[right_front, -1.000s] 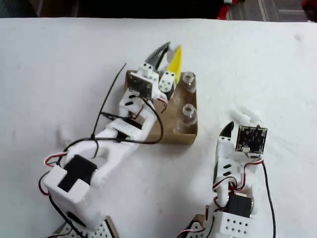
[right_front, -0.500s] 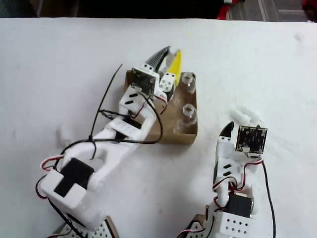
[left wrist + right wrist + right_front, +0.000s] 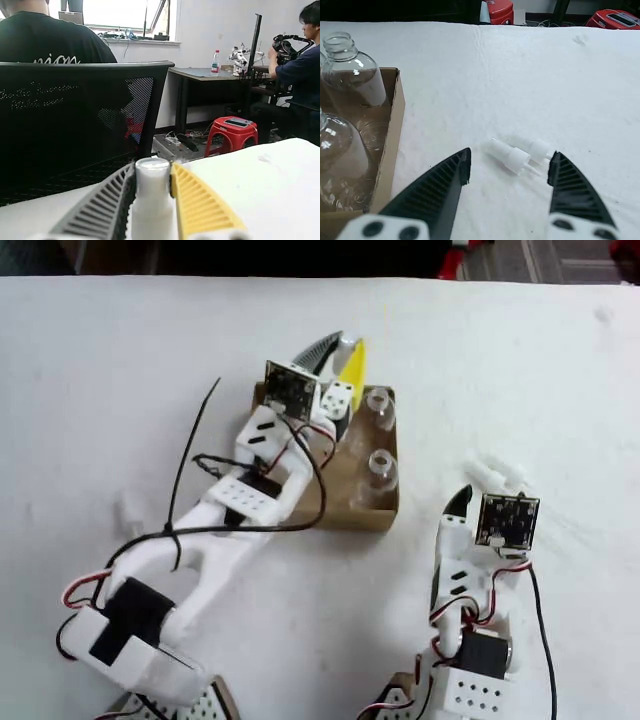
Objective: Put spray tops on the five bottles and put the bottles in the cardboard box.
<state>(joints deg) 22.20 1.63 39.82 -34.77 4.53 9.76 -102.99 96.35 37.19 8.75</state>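
At the far side of the cardboard box (image 3: 345,502), we hold our left gripper (image 3: 346,342) raised, its grey and yellow fingers (image 3: 200,205) closed tight on a white spray top (image 3: 151,200) that stands upright between them. Inside the box, along its right wall, we see one clear bottle (image 3: 380,403) in the far corner and a second bottle (image 3: 382,468) just nearer, both open-necked. Right of the box, two white spray tops (image 3: 516,159) lie together on the white table (image 3: 120,370), and our right gripper (image 3: 509,155) hangs near them, jaws spread wide
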